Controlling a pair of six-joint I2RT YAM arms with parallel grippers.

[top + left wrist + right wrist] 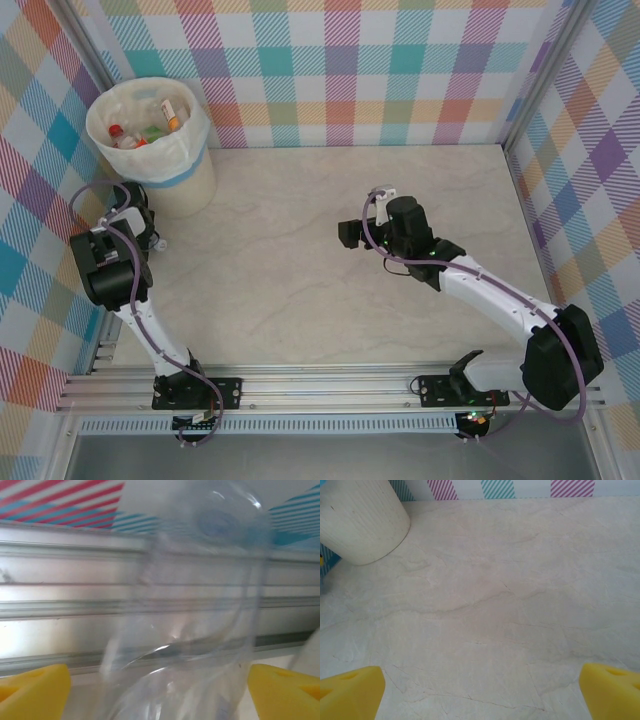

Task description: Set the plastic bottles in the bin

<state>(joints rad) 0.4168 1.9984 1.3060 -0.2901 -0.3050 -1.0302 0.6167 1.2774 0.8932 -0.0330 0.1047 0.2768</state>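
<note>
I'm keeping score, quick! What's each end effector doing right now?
Left end effector: open, a clear bottle between its fingers.
Right end effector: open, empty.

Left arm folded at the left, left gripper spread wide, right arm stretched toward centre, right gripper spread wide.

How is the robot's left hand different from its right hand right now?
The left gripper has a clear plastic bottle between its fingers; the right gripper has nothing, just bare table under it. The left gripper sits close beside the bin; the right gripper hangs over the middle of the table, away from the bin. Both have yellow fingers spread wide apart.
</note>
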